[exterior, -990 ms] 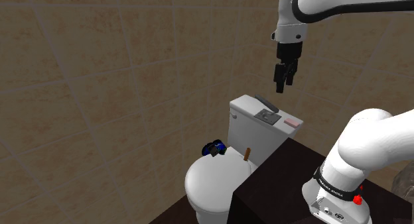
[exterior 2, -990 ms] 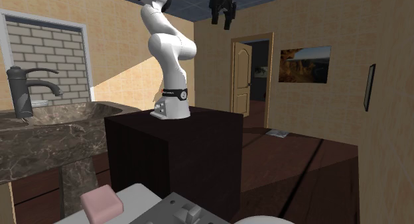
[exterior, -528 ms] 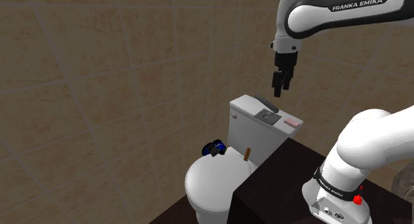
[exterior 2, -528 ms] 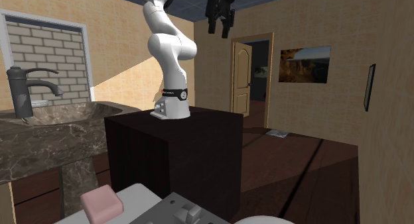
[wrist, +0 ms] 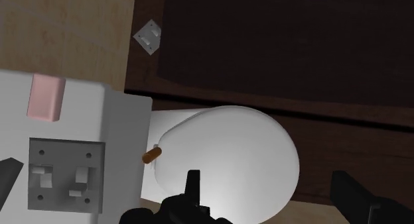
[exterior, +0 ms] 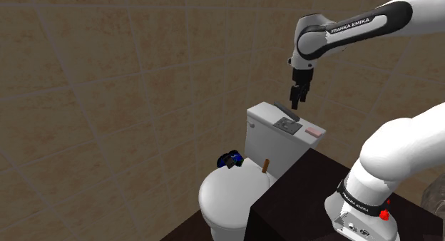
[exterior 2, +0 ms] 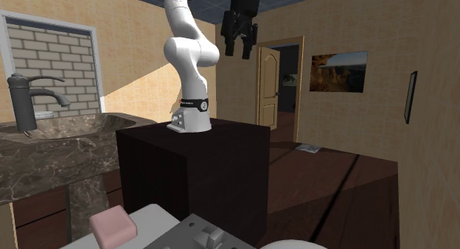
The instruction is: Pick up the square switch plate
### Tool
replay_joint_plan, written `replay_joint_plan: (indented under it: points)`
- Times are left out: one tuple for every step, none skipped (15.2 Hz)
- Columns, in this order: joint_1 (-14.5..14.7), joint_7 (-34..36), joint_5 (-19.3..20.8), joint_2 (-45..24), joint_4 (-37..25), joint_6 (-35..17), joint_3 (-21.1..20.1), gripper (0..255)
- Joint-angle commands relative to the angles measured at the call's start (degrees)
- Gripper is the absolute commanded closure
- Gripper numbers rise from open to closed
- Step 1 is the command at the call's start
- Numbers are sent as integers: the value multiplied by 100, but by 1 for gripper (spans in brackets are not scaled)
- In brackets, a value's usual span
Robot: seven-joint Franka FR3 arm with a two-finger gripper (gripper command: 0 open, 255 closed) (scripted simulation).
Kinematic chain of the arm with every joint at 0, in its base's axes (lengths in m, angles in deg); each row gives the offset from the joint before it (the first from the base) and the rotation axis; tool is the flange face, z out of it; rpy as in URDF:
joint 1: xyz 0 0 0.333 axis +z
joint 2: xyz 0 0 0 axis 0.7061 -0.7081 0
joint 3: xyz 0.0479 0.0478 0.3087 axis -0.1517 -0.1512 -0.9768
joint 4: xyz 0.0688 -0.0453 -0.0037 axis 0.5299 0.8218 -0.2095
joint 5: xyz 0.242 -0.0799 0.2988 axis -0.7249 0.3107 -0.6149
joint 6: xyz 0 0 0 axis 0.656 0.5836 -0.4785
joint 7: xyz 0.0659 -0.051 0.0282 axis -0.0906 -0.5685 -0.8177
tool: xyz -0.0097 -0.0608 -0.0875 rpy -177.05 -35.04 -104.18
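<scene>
The grey square switch plate [wrist: 66, 174], beside the tool [wrist: 269, 189], looks matt and dull; whether metal or plastic cannot be told. The tool itself is matt black. Under it the white rounded toilet lid [wrist: 225, 150] is smooth with a soft sheen; the dark brown box stand [exterior: 299, 197] looks matt.

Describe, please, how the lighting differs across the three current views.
Shoulder view: dim, even light on the tiled wall, the switch plate a dull grey. Second exterior view: a bright slanted patch on the yellow wall behind the arm. Wrist view: the toilet lid brightest, the open pincer flat black.
</scene>
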Motion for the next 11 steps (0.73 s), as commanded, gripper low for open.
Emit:
replay_joint_plan:
  points:
    - [-52,-177,74,-366,18,-426,172,0]
    - [-78,-273,101,-552,-9,-603,260,0]
    - [-102,-372,120,-744,-44,-778,347,0]
    - [-123,-473,131,-943,-87,-951,432,0]
    - [-141,-576,132,-1147,-139,-1120,516,0]
    - [-157,-683,124,-1355,-198,-1285,599,0]
    - [-172,-794,105,-1569,-266,-1446,677,0]
    - [-187,-910,74,-1787,-342,-1602,753,0]
    - [-201,-1030,31,-2008,-426,-1753,824,0]
    - [-217,-1155,-24,-2233,-517,-1897,890,0]
    - [-234,-1286,-91,-2462,-617,-2035,951,0]
